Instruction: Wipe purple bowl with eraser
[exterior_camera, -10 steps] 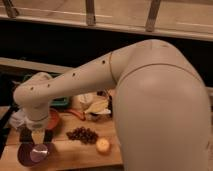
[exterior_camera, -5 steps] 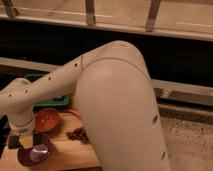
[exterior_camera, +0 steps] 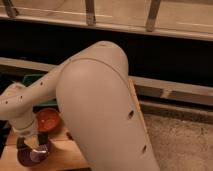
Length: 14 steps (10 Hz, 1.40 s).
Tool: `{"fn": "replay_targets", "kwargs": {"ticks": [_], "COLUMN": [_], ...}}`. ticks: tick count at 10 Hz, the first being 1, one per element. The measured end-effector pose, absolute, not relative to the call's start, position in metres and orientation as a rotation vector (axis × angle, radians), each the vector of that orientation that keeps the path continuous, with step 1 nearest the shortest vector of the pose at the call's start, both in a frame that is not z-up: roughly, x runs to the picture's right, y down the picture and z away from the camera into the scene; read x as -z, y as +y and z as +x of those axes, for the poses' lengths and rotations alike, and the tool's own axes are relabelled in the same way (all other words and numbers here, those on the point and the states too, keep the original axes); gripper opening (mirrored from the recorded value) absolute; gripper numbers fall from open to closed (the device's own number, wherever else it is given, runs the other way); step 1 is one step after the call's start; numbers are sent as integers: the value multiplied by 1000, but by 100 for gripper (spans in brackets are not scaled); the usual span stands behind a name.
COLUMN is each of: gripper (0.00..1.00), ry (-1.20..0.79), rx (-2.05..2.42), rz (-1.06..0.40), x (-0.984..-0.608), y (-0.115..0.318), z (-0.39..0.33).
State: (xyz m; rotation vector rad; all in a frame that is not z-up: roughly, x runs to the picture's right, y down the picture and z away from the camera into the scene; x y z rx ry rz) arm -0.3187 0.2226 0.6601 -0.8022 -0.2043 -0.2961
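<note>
The purple bowl sits at the front left of the wooden table, just above the frame's lower edge. My gripper hangs from the wrist straight over the bowl's left part, above its rim. The wrist and gripper hide part of the bowl. I cannot make out the black eraser; a dark shape by the gripper's left side could be it. My arm's large pale elbow fills the middle of the view.
An orange-red bowl stands just behind the purple bowl, right of the wrist. A green container shows behind the arm at the left. The table's right edge borders a speckled floor. A dark ledge and railing run across the back.
The arm has swung to the left, hiding the dark cluster and other items on the table. The gripper has stayed over the purple bowl, shifting slightly right.
</note>
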Motion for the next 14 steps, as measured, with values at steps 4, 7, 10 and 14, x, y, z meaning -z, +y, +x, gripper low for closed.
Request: {"fn": "replay_targets", "kwargs": {"ticks": [4,7,10,14], "gripper": [0,0,0,0], "ry": [-189,-160,-204,-324], "rx": [290,301,295,289], "rz": [-794,-782,-767,-763], "x": [-662,-673,-679,-682], "y": [223,229,228,231], "z": [-323,-330,-336,-342]}}
